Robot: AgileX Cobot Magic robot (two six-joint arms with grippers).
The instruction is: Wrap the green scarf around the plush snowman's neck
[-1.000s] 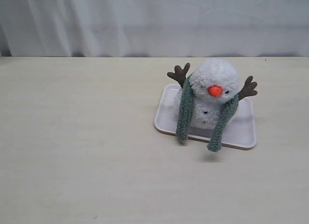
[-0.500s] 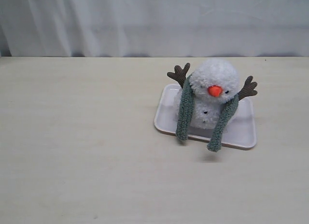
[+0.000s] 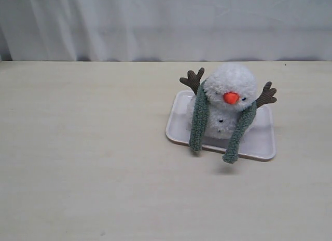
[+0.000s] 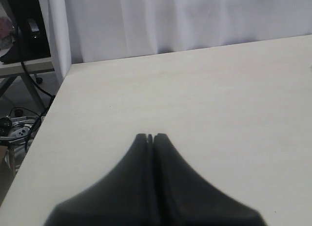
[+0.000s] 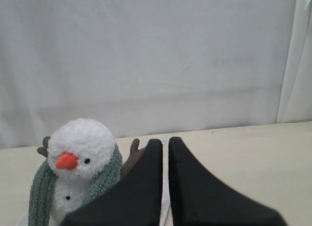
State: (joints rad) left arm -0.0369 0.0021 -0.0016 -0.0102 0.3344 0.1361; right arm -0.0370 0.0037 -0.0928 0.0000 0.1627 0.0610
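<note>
The plush snowman (image 3: 232, 84) sits upright on a pale tray (image 3: 262, 141), right of the table's middle. The green scarf (image 3: 197, 125) lies round the back of its neck, which it covers, and both ends hang down the front, the right one (image 3: 236, 139) past the tray's front rim. Neither gripper shows in the exterior view. In the right wrist view my right gripper (image 5: 165, 141) is shut with nothing in it, well back from the snowman (image 5: 81, 142) and scarf (image 5: 40, 196). My left gripper (image 4: 150, 136) is shut and empty above bare table.
The light wooden table (image 3: 83, 147) stretches wide to the left and front of the tray. A white curtain (image 3: 155, 23) hangs behind the table. The left wrist view shows the table's edge (image 4: 53, 102), with cables and a stand (image 4: 17, 121) beyond it.
</note>
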